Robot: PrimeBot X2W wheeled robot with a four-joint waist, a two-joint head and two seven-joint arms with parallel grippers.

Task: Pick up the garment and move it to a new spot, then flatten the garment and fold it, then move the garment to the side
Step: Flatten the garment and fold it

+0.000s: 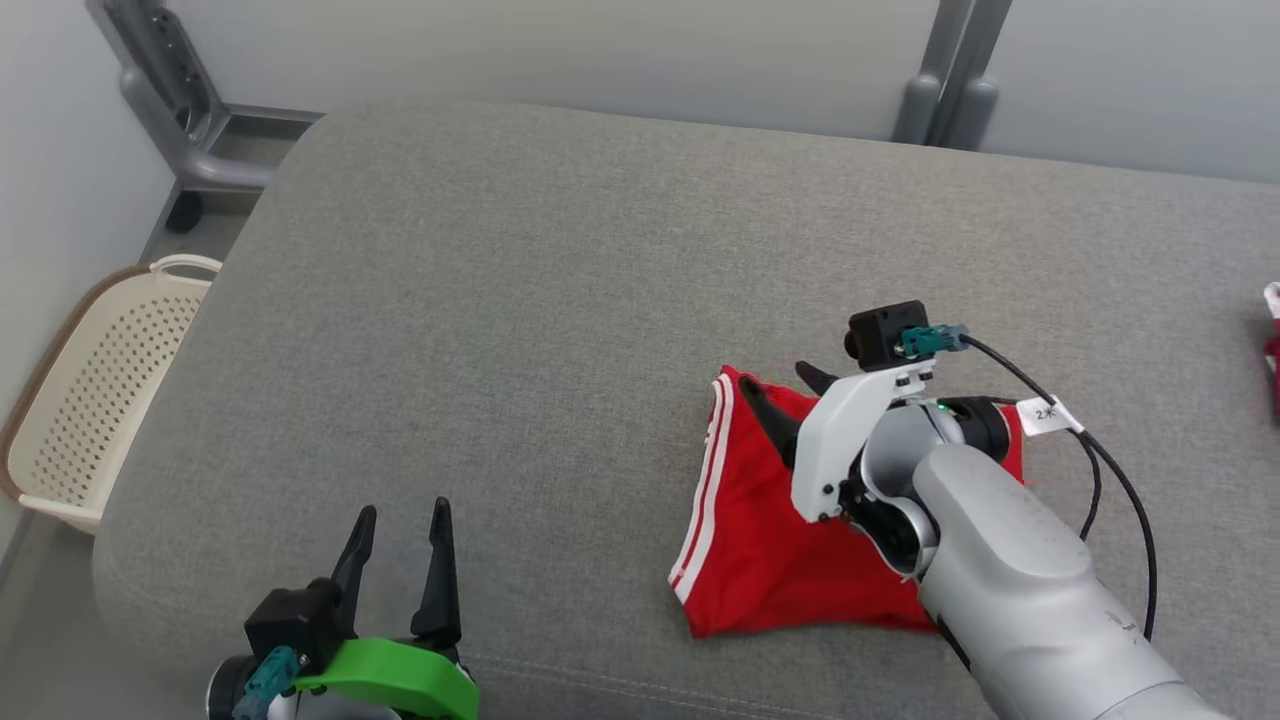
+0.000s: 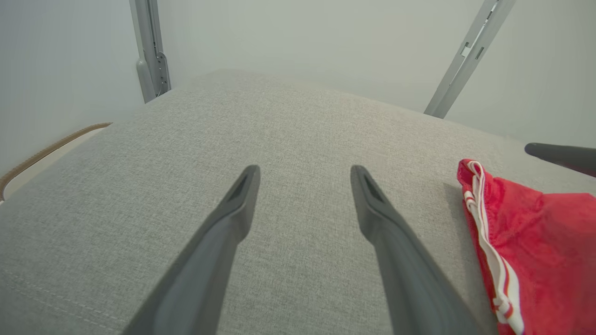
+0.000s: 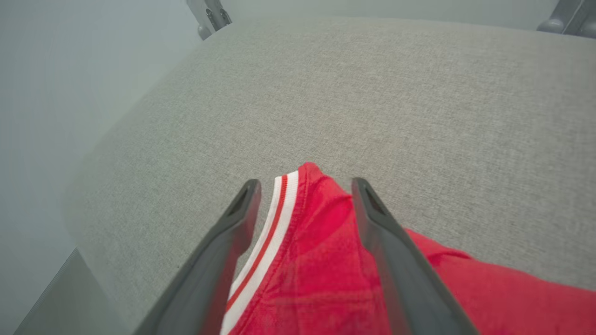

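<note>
The garment (image 1: 760,540) is red with white stripes along one edge, lying folded on the grey cushioned surface (image 1: 520,330) right of centre. My right gripper (image 1: 785,392) hovers over its far corner, open, fingers apart on either side of the raised fold. The right wrist view has that fold of the garment (image 3: 316,242) lying between the spread fingers (image 3: 372,209), the striped hem by the left one. My left gripper (image 1: 403,530) is open at the lower left, over bare cushion. In the left wrist view, the garment (image 2: 535,242) lies to the right of the left gripper (image 2: 303,179).
A cream perforated basket (image 1: 90,400) stands on the floor off the cushion's left edge. Grey metal posts (image 1: 945,90) rise behind the far edge. A red and white thing (image 1: 1272,340) shows at the right border. A black cable (image 1: 1110,470) loops off the right wrist.
</note>
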